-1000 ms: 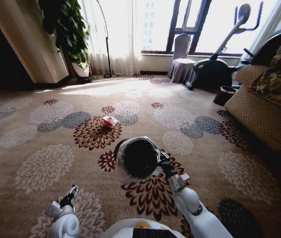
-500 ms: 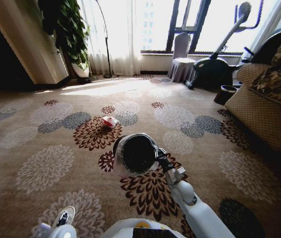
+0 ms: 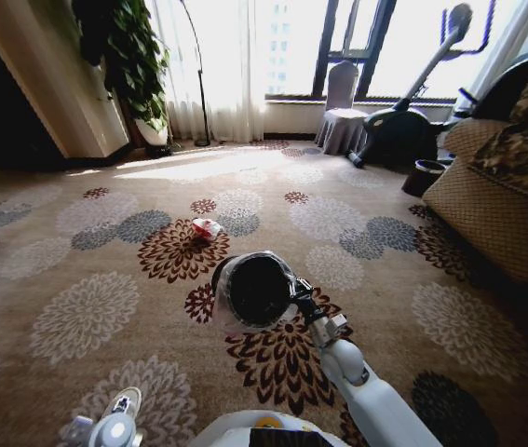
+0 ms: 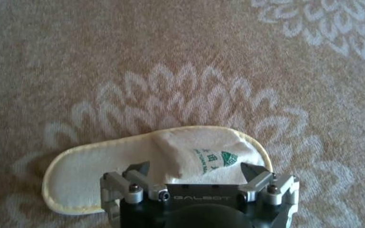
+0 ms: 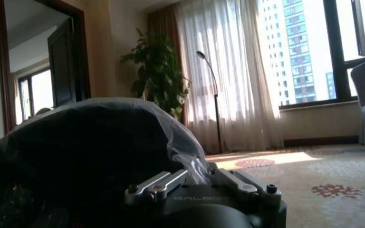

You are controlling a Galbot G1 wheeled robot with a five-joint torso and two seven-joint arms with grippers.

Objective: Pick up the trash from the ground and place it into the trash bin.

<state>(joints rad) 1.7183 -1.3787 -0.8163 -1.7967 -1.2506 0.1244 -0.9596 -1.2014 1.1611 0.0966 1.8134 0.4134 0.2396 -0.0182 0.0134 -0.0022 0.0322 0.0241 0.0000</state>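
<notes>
Gripping the trash bin (image 3: 254,291) by its rim, the right gripper (image 3: 298,296) is held out in front of the robot, clamped on the right side of the bin's edge. The bin is carried above the carpet (image 3: 87,270), tipped so its dark mouth faces the head camera; the crinkly whitish liner (image 3: 224,279) is seen bunched around the rim. In the right wrist view the bin (image 5: 74,156) looms directly past the gripper (image 5: 192,183), with the fingers closed over liner and rim.

The trash (image 3: 206,227) — a small red-and-white crumpled piece — is seen lying on the carpet on a dark-brown flower pattern, farther out than the bin and slightly to its left, well apart from both grippers.

The left gripper (image 3: 119,407) is held low at the near left of the scene, pointed down at the floor. In the left wrist view its jaws are spread wide — nothing is held. Directly beneath the left gripper (image 4: 195,173) a white slipper (image 4: 125,161) with a green logo is seen lying flat on the carpet.

A bare dark bucket (image 3: 422,177) is seen standing far right, beside the sofa (image 3: 496,205).
</notes>
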